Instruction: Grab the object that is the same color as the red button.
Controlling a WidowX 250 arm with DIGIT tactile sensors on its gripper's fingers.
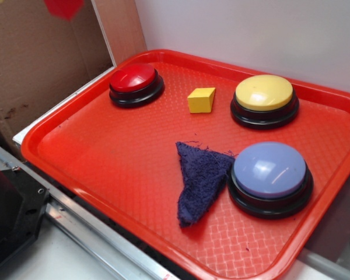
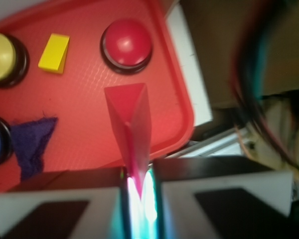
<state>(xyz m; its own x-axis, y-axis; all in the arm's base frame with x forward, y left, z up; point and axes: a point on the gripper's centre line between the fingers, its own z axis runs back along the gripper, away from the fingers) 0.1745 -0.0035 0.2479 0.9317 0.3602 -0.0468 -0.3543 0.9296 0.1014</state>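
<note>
My gripper [image 2: 139,175] is shut on the red block [image 2: 130,124], a wedge that sticks out from between the two jaws, high above the tray. In the exterior view only the block's lower part [image 1: 63,7] shows at the top left edge; the gripper itself is out of that frame. The red button [image 1: 135,83] sits on its black base at the tray's far left corner, and in the wrist view the red button [image 2: 126,44] lies beyond the held block.
The red tray [image 1: 105,175] holds a yellow block [image 1: 201,100], a yellow button [image 1: 264,100], a lavender-blue button [image 1: 270,177] and a dark blue cloth [image 1: 198,178]. Cardboard [image 1: 35,64] stands to the left, with a metal rail [image 1: 99,233] along the tray's near side.
</note>
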